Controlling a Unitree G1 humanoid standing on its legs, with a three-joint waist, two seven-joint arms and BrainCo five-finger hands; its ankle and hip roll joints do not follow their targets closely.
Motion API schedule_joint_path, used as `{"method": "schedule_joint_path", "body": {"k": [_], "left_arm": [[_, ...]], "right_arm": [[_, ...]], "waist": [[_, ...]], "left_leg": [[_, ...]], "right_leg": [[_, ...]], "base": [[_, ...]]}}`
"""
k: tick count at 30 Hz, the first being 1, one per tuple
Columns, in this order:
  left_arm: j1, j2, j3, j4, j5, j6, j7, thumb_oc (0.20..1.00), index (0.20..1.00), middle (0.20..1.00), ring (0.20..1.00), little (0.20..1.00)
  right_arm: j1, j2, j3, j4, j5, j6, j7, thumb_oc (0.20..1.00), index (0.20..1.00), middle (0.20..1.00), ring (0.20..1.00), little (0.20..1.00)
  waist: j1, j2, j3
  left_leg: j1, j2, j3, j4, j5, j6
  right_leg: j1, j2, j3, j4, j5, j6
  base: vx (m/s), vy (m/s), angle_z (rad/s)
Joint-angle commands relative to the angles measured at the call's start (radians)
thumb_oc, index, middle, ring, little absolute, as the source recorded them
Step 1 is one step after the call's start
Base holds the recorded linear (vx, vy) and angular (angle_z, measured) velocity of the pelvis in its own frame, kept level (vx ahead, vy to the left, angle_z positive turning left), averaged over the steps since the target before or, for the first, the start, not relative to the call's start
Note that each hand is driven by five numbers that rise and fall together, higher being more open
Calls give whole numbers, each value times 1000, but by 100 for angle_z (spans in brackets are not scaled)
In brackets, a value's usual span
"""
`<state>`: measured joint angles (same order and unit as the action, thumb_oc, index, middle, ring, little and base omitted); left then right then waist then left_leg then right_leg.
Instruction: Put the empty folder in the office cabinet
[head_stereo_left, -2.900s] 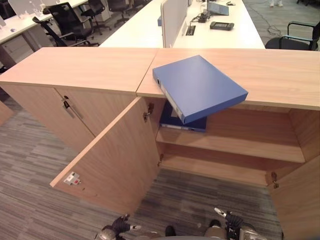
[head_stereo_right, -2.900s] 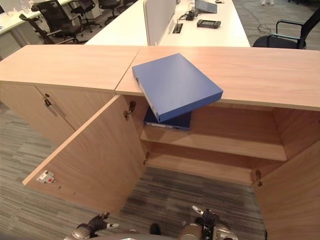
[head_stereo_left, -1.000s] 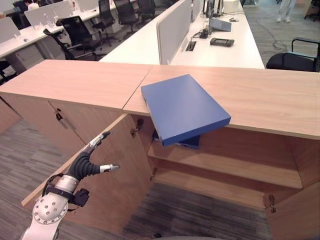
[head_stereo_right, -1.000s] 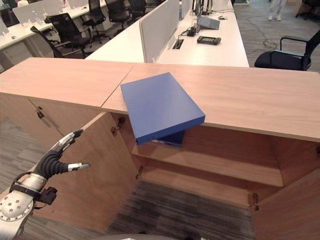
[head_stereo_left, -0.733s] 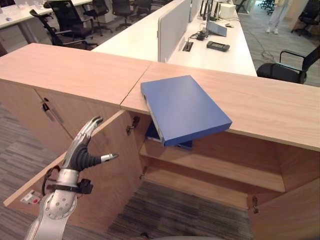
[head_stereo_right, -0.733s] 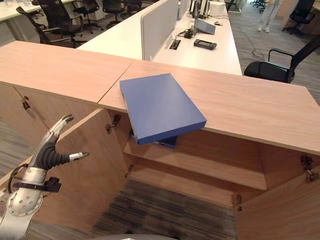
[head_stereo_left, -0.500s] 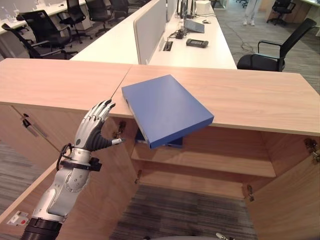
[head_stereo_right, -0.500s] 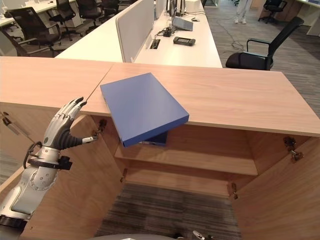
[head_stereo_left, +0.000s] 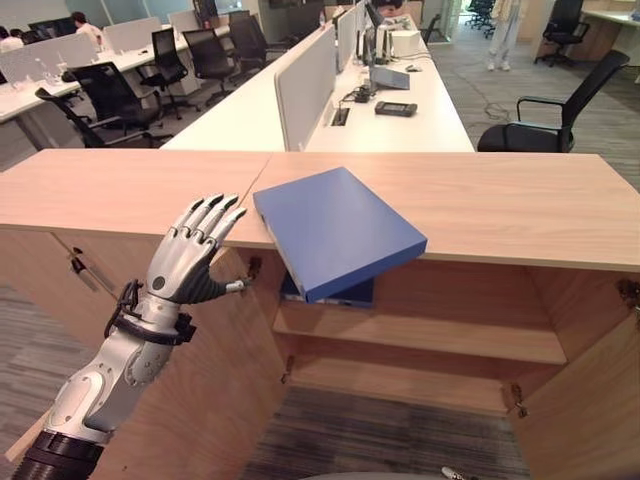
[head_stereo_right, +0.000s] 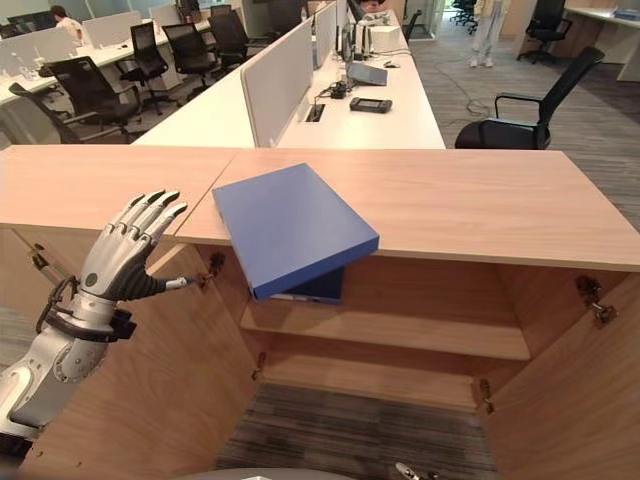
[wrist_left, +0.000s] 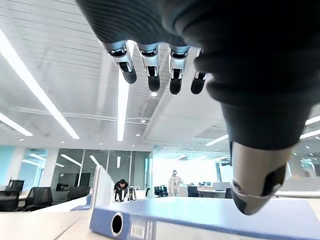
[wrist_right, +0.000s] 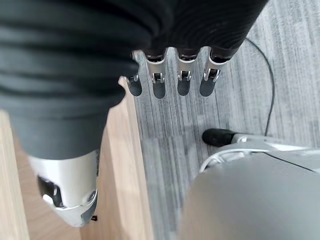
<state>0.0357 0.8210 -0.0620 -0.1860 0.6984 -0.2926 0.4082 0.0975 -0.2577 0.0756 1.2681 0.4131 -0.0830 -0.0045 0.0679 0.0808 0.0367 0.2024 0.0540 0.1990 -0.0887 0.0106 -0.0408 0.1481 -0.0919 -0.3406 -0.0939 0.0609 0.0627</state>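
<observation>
A blue folder (head_stereo_left: 335, 228) lies flat on the wooden cabinet top (head_stereo_left: 500, 205), one corner jutting out over the front edge above the open cabinet. Its spine with a round hole faces my left hand in the left wrist view, folder (wrist_left: 200, 220). My left hand (head_stereo_left: 190, 262) is raised just left of the folder at the height of the top's edge, open with fingers spread, touching nothing. A second blue folder (head_stereo_left: 350, 293) lies on the upper shelf (head_stereo_left: 450, 335) right under the first. My right hand (wrist_right: 170, 82) hangs open, low beside the right door.
Both cabinet doors stand open: the left door (head_stereo_left: 210, 390) below my left arm, the right door (head_stereo_left: 590, 400) at the right edge. A shut cabinet with a handle (head_stereo_left: 85, 275) adjoins on the left. White desks, a divider and a black chair (head_stereo_left: 545, 110) stand behind.
My left hand has risen from low beside the left door to the cabinet top's edge, close to the folder. The camera has shifted too; the folder has stayed put.
</observation>
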Motion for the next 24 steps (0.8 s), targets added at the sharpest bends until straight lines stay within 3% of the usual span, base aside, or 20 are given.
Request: {"method": "schedule_joint_path", "body": {"k": [1, 3, 12, 24], "left_arm": [[-65, 45, 2, -42, 33, -11, 20, 1000, 1000, 1000, 1000, 1000], [-88, 44, -12, -36, 34, -7, 18, 1000, 1000, 1000, 1000, 1000], [-109, 31, -19, -53, 42, 2, 19, 1000, 1000, 1000, 1000, 1000], [-132, 26, -21, -43, 61, 28, 41, 1000, 1000, 1000, 1000, 1000]], "right_arm": [[-77, 1, -9, 48, 23, -30, -7, 1000, 1000, 1000, 1000, 1000], [-76, -10, -14, 43, 19, -29, -5, 1000, 1000, 1000, 1000, 1000], [-66, -20, -33, 49, 8, -24, 2, 1000, 1000, 1000, 1000, 1000], [-44, -24, -59, 58, 13, -22, 4, 1000, 1000, 1000, 1000, 1000]], "waist": [[-9, -58, 38], [-13, -49, 54], [-16, -39, 89], [-18, -47, 109]], "left_leg": [[-38, -48, 8, 151, -117, 33], [-39, -52, 19, 209, -153, 41], [-25, -56, 53, 331, -227, 61], [4, -59, 55, 423, -286, 66]], "right_leg": [[82, -92, -62, 134, -127, 78], [85, -113, -62, 184, -159, 77], [108, -164, -75, 289, -213, 77], [168, -202, -111, 340, -244, 80]], "base": [[44, 95, -2], [35, 75, -5], [39, 30, -4], [37, 13, -4]]}}
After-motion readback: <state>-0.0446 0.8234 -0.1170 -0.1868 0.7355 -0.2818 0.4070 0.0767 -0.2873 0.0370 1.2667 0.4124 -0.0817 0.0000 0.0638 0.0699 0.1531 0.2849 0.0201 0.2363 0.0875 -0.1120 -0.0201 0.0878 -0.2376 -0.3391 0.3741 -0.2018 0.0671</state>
